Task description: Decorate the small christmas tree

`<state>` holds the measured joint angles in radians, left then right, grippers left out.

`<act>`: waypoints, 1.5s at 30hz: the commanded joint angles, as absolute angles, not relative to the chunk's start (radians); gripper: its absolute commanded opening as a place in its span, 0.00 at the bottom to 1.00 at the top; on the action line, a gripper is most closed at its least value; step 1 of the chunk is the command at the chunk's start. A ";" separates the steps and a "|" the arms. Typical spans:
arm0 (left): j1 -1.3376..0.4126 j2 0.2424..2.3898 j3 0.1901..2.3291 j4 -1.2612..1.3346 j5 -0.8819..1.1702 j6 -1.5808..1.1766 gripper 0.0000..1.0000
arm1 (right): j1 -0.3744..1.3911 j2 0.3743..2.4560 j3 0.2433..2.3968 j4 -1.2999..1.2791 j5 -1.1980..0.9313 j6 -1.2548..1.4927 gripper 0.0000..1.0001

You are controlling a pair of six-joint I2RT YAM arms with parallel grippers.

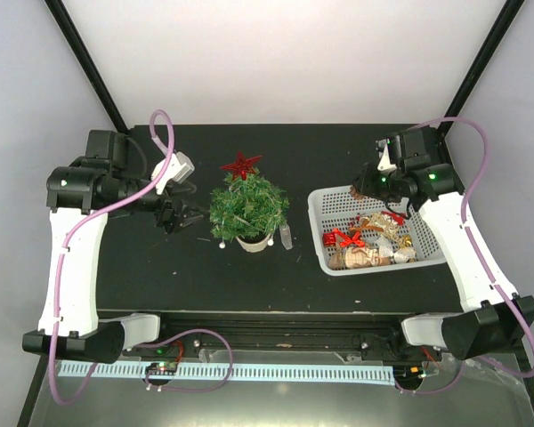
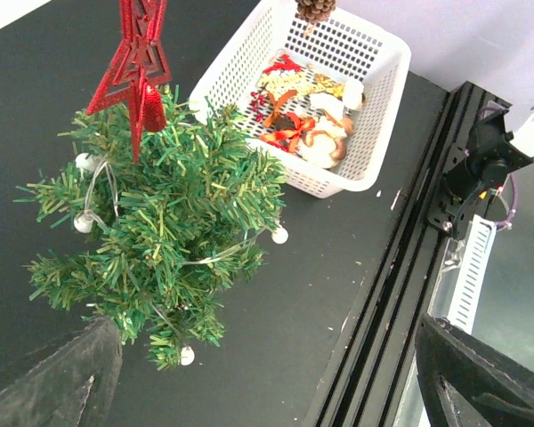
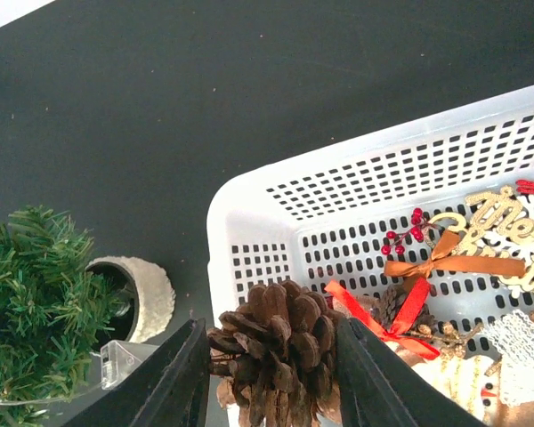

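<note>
The small christmas tree (image 1: pixel 247 206) stands mid-table in a whitish round base, with a red glitter star (image 1: pixel 241 165) on top and small white balls on its branches. In the left wrist view the tree (image 2: pixel 160 231) and star (image 2: pixel 138 62) fill the upper left. My left gripper (image 1: pixel 182 216) hangs open just left of the tree, with nothing between its fingers (image 2: pixel 53 382). My right gripper (image 3: pixel 276 356) is shut on a brown pine cone (image 3: pixel 280 347), held over the left end of the white basket (image 3: pixel 249 196). The tree (image 3: pixel 36 294) lies to its left.
The white basket (image 1: pixel 325 258) at the right holds several ornaments: red bows (image 3: pixel 409 302), gold lettering (image 3: pixel 507 222), a berry sprig. A small clear plastic piece (image 1: pixel 286 237) lies beside the tree's base. A black rail (image 1: pixel 276 334) runs along the table's near edge.
</note>
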<state>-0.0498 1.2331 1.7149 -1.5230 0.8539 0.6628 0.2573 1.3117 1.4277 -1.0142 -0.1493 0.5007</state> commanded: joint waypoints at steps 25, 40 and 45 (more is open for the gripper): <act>-0.104 1.167 1.585 -1.510 0.917 0.654 0.90 | 0.563 1.315 1.671 -0.856 -0.661 0.476 0.43; -0.103 1.128 1.535 -1.506 0.891 0.635 0.90 | 0.580 1.362 1.514 -0.565 -0.762 0.609 0.43; -0.100 1.119 1.535 -1.509 0.879 0.633 0.90 | 0.580 1.396 1.519 -0.542 -0.759 0.615 0.42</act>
